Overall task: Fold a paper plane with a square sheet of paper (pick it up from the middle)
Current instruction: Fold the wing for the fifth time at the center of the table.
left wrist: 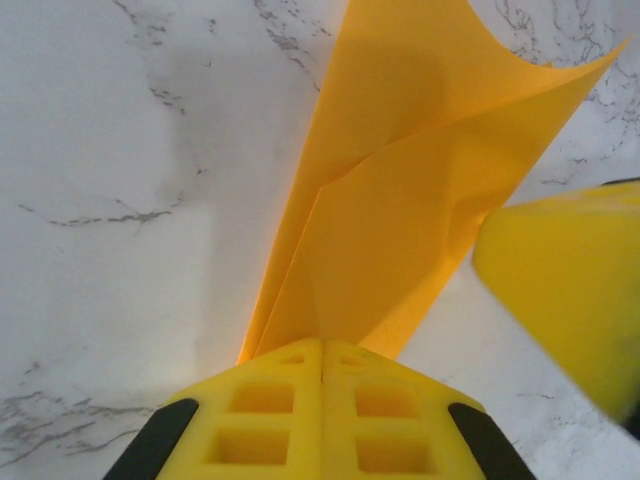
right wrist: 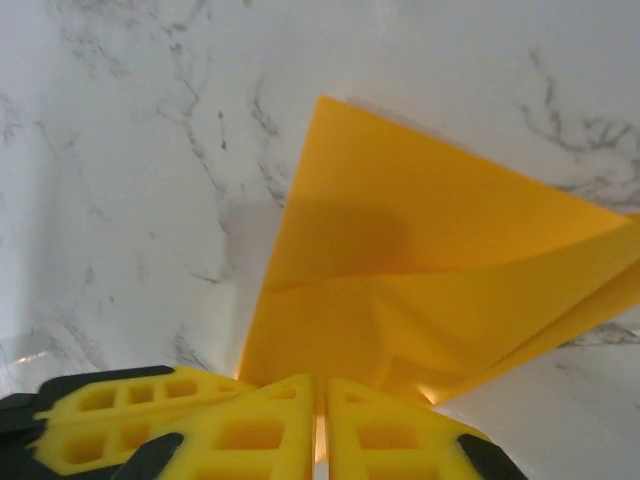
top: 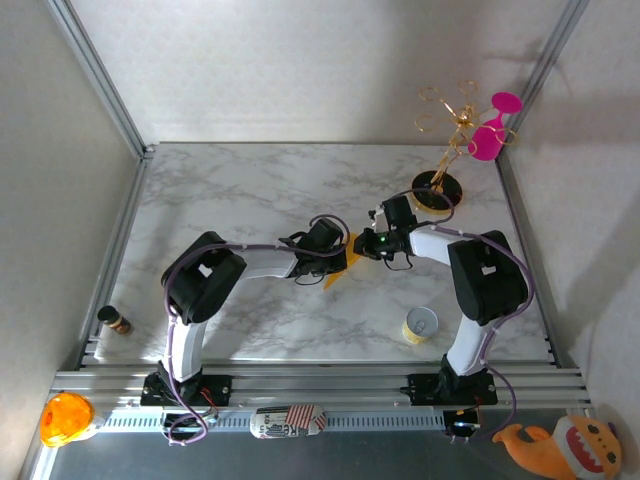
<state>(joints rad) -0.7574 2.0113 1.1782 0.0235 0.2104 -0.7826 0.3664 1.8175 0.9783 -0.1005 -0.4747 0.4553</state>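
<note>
- The left claw (left wrist: 322,350) is clamped flat on the sheet of paper (left wrist: 400,200). Its two yellow foam-like fingers (left wrist: 250,420), moulded with square recesses, are pressed together with no gap, and the paper lies under their tips.
- The right claw (right wrist: 320,385) is over the same sheet of paper (right wrist: 420,260) at another edge. Its ribbed yellow fingers (right wrist: 400,440) are slightly apart, with only a sliver of light between them.
- The paper is thin, matte and yellow-orange. It is partly folded into layered triangular flaps with sharp diagonal creases, and one free corner curls upward.
- From above, the two claws meet tip to tip near the middle of the table (top: 250,190), with the paper (top: 338,270) bridging them.
- Both arms are bent at the elbow, with black elbow housings and white forearms angled inward from the near edge. The left arm (top: 205,280) reaches right and the right arm (top: 485,275) reaches left.
- The table top is glossy white marble with grey veins, framed by aluminium rails.
- A gold wire stand (top: 450,150) with a pink piece stands at the far right corner.
- A small closed can (top: 420,325) sits near the right arm's base.
- A dark little bottle (top: 115,320) stands at the left edge.
</note>
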